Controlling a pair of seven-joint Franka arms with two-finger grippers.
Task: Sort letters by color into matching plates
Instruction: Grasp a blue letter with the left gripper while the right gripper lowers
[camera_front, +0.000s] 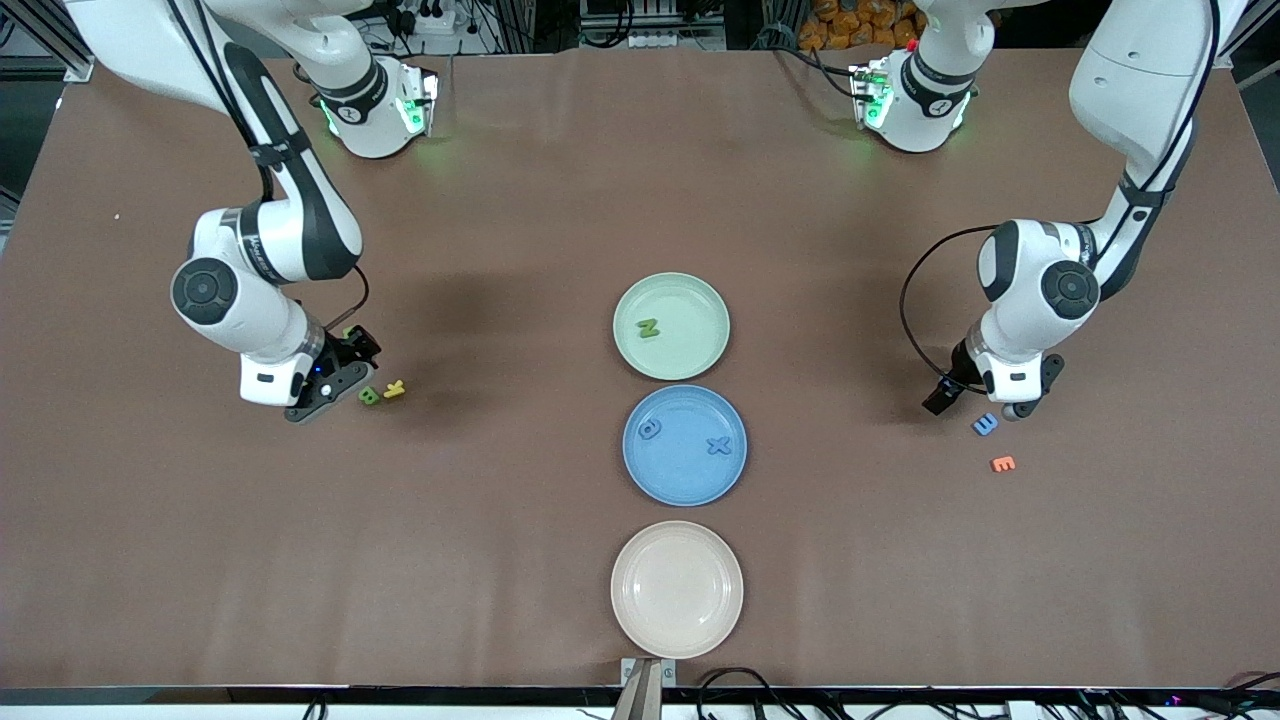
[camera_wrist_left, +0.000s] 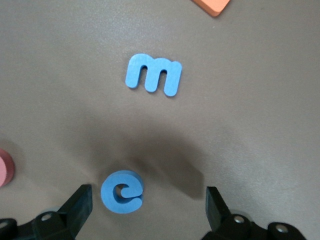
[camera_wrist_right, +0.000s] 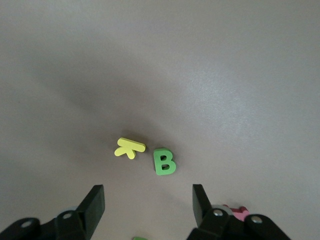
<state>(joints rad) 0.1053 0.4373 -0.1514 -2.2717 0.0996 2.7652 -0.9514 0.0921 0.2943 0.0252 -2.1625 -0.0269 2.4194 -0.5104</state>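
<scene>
A: Starting at the left edge of the front view, the right gripper (camera_front: 335, 385) sits low at the middle left of the frame. In its wrist view the fingers stand apart with nothing between them. Just to its right lie the green B (camera_front: 369, 396) and a yellow letter (camera_front: 395, 389) close beside it; neither is picked up.

B: And the middle of the frame?

A: Three plates in a column. The green plate (camera_front: 700, 362) at the upper centre holds one green letter (camera_front: 649, 328). Under it the blue plate (camera_front: 685, 485) holds two blue letters (camera_front: 650, 429). The cream plate (camera_front: 640, 620) at the bottom centre holds nothing.

B: So three sorted. What shows on the right?

A: The left gripper (camera_front: 985, 405) hangs at the middle right, fingers spread wide and empty. In its wrist view a blue e (camera_wrist_left: 122, 192) lies between the open fingers and a blue m (camera_wrist_left: 153, 74) a little way off. An orange letter (camera_front: 1002, 463) lies lower in the front view.

B: How far along, then?

A: Under halfway, by the look of it. The green B and both blue letters by the left gripper are still on the table, and bits of green and pink peek in at the right wrist view's lower edge.
</scene>
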